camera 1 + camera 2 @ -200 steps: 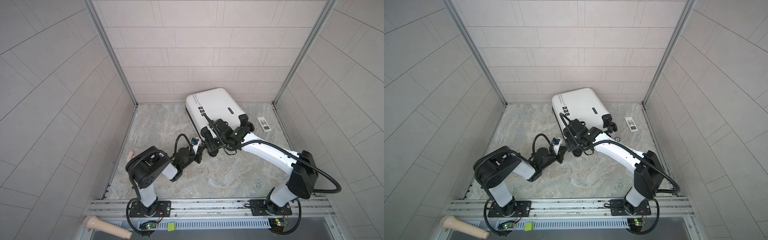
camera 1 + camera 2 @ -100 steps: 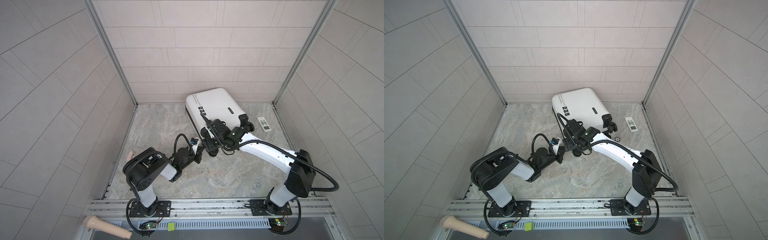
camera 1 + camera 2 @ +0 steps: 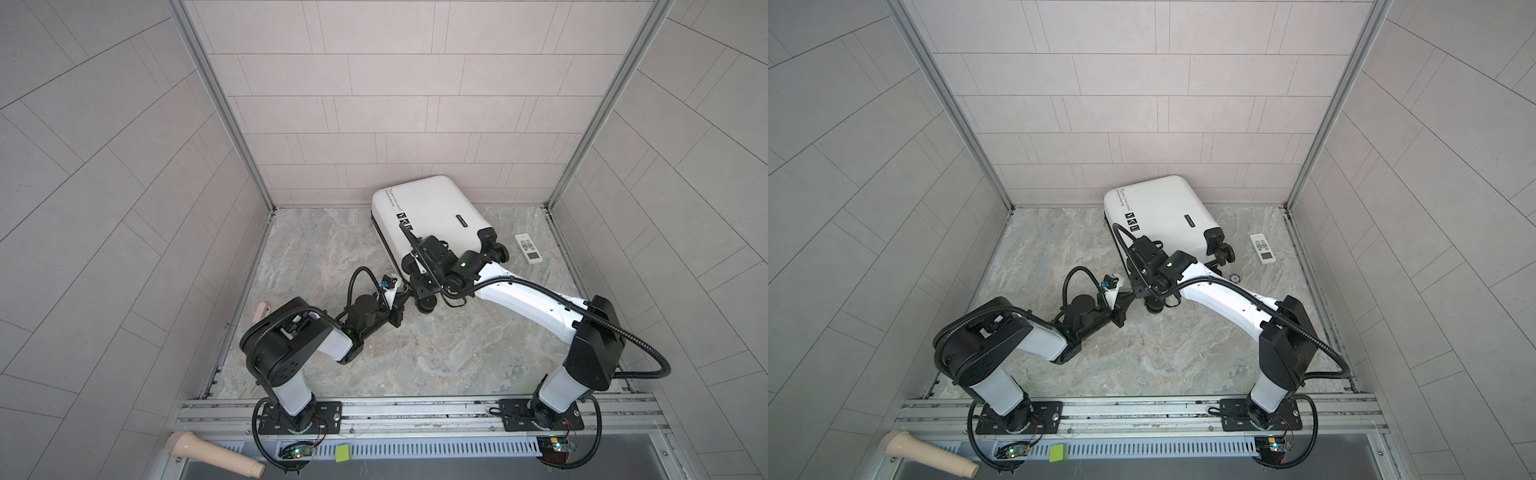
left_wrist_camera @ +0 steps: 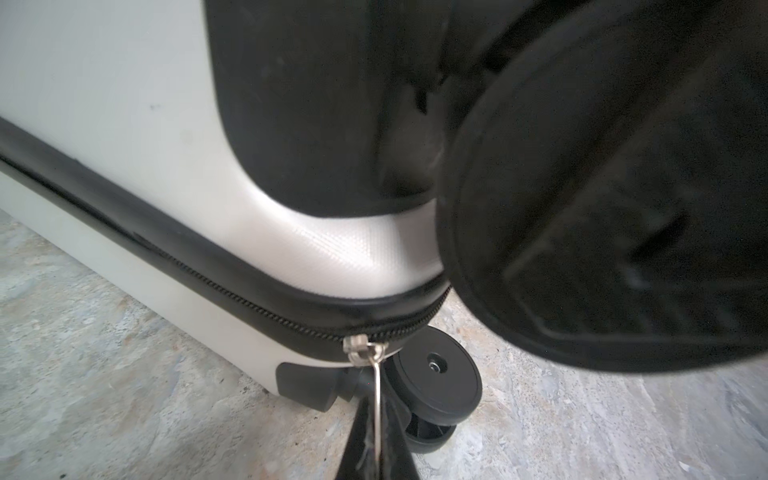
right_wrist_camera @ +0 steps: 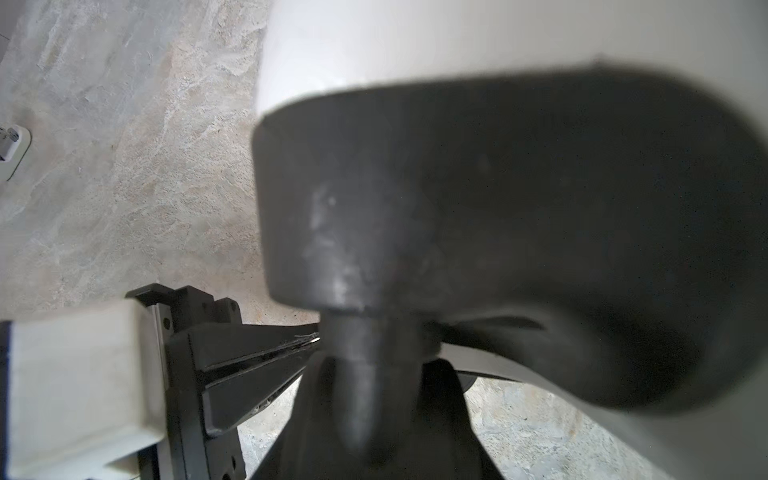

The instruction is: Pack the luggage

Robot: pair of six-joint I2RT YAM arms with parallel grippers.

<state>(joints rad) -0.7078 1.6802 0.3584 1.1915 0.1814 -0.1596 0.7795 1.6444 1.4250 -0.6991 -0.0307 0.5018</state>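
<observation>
Left wrist view: with left claw [image 4: 376,453] clamped on silver metal zipper pull [image 4: 377,395] of white hard-shell suitcase [image 4: 104,83], draw steadily along black zipper band [image 4: 208,274] ahead; right claw [image 5: 376,440]: cannot tell.

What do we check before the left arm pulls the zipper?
1. Zipper pull pinched in left fingers: ok.
2. Grip of right fingers on wheel stem: cannot tell, blurred.
3. Suitcase flat on floor: ok.
4. Remote control clear of both arms: ok.
5. Zipper teeth meshed past slider: cannot tell.
</observation>
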